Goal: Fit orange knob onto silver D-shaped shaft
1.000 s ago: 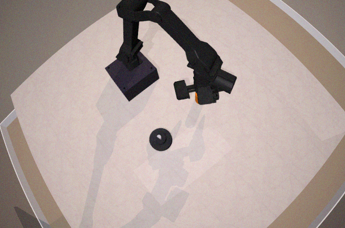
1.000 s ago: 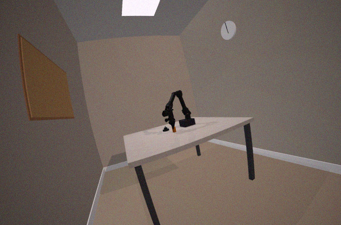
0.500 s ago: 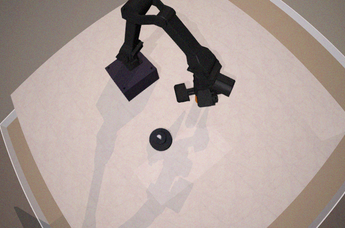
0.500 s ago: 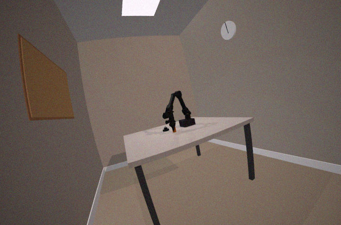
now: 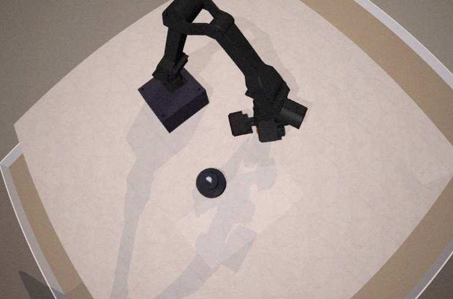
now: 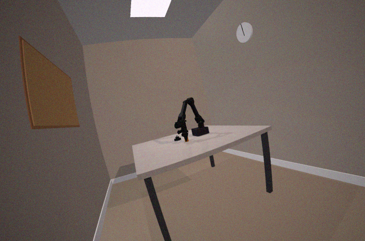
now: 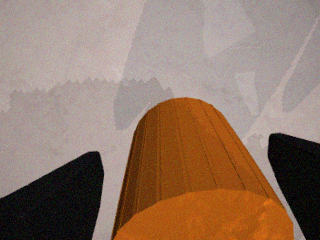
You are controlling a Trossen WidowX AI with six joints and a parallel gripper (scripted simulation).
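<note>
The orange knob [image 5: 257, 131] [image 6: 187, 139] [image 7: 175, 160] stands upright on the table, mostly hidden by the gripper in the top and exterior views. Its top face and ribbed side show large in the wrist view; its hole is hidden underneath. My gripper [image 5: 255, 127] [image 7: 186, 155] is down around the knob, pointing down. Its fingers are partly open, one on each side, with a gap to the knob visible on the left and a narrower one on the right. The dark round pedestal [image 5: 201, 190] [image 6: 177, 139] stands apart from the knob. The silver shaft [image 5: 209, 179] sticks up from it; its flat side is not clear.
The arm's dark base block [image 5: 170, 102] [image 6: 200, 131] stands on the pale table [image 5: 357, 158] [image 6: 165, 158], behind the pedestal in the top view. The arm arches from it to the knob. Arm shadows fall across the table and around the pedestal.
</note>
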